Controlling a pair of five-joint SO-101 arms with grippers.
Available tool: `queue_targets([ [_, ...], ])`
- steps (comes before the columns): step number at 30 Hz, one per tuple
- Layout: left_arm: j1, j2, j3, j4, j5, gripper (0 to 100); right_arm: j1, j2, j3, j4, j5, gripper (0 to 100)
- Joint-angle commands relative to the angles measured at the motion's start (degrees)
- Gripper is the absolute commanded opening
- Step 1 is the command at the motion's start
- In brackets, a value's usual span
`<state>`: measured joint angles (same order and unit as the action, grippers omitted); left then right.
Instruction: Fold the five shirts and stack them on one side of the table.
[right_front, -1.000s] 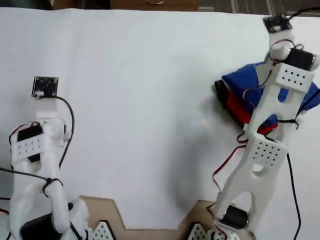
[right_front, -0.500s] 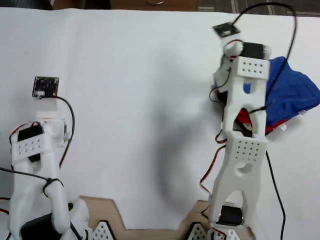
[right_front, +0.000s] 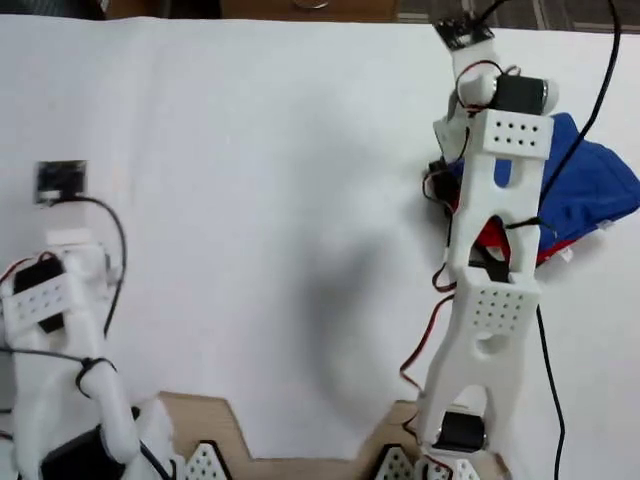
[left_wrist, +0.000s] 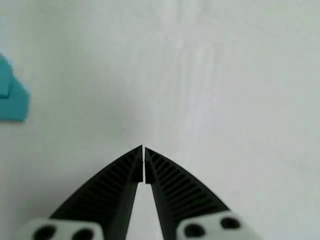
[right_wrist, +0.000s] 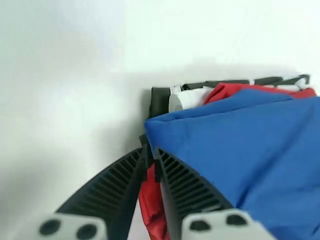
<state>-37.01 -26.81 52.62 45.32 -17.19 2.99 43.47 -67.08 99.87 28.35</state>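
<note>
Closest to us, by the near left corner of the table (right_front: 250, 150), the left arm (right_front: 60, 330) stands over bare white surface. The left gripper (left_wrist: 144, 159) has its jaws pressed together with nothing between them, and a teal scrap (left_wrist: 12, 100) lies off to one side.

Farther out, the right arm (right_front: 495, 230) stretches toward the far edge. The right gripper (right_wrist: 151, 157) is closed too, its tips touching the corner of the shirt stack (right_front: 590, 190). We cannot tell whether any cloth is nipped.

The stack sits against the right edge, with the blue shirt (right_wrist: 240, 145) on top and the red shirt (right_wrist: 230, 90), a white layer (right_wrist: 192, 100) and a dark layer (right_wrist: 160, 97) under it. We cannot make out a fifth.

We judge the next move turns on this: the stack lies just beyond the right jaws on their right-edge side, and the left arm is well apart from it.
</note>
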Motion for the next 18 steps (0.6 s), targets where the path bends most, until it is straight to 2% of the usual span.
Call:
queue_targets([
  [1, -7.56, -4.84, -3.38, -0.26, 2.11, 2, -2.24, -4.79, -2.55, 1.19, -0.35, 2.3],
  [5, -17.23, -7.03, -9.19, -1.41, 2.90, 2, -7.16, -5.41, 0.62, 1.36, -0.35, 2.6],
  [8, -21.89, -2.99, -15.60, -3.25, 0.09, 2, -10.59, -6.29, 3.25, 1.36, -0.35, 8.3],
  [14, -26.55, 18.11, -36.88, -3.08, -10.37, 3, -14.81, -9.27, 7.82, 1.36, 0.09, 24.8],
  [16, -27.16, 27.25, -46.20, -1.05, -13.45, 8, -15.43, -10.68, 9.14, 1.36, 0.09, 26.6],
  [18, -27.52, 36.40, -57.19, 4.22, -14.95, 15, -15.96, -12.18, 10.37, 1.36, 0.09, 26.5],
])
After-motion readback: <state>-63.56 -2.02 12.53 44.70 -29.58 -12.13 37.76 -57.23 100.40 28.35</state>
